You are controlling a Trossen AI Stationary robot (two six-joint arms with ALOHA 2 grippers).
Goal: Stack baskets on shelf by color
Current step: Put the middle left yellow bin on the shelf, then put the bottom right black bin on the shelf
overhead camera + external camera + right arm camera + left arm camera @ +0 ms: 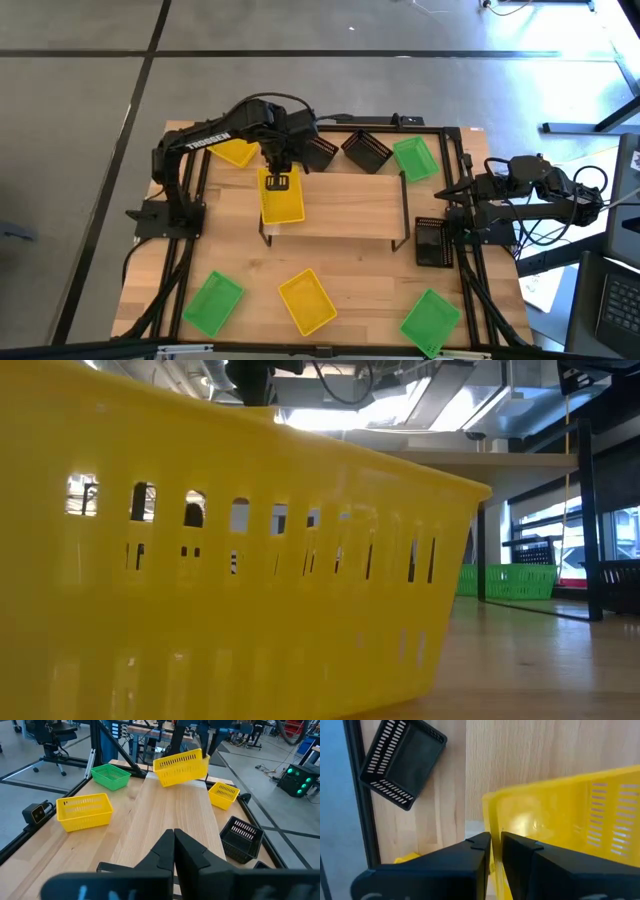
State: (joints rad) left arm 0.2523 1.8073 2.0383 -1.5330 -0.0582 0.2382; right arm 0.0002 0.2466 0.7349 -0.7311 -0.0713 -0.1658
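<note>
My left gripper (279, 181) is shut on a yellow basket (282, 203) over the left end of the shelf (350, 205), a low light-wood board on black legs. The right wrist view shows that basket (181, 766) tilted above the shelf's far end (165, 815). My right gripper (173, 837) is shut and waits at the shelf's right end (455, 195), touching nothing. Other baskets lie flat on the tabletop: yellow (235, 150), two black (318, 150) (367, 150) and green (415, 158) behind the shelf. My left gripper pinches the yellow basket's short far wall (492, 820) between its two fingers, one finger (475, 852) outside and one (520, 852) inside. The fingers come from above, pointing down. The basket hangs tilted below them, and in the right wrist view it looks lifted clear of the shelf.
On the table's near side lie a green basket (213, 303), a yellow one (307, 300) that fills the low view (250, 580), and another green one (430, 322). A black basket (432, 242) sits by the shelf's right leg. Black rails frame the tabletop (190, 250).
</note>
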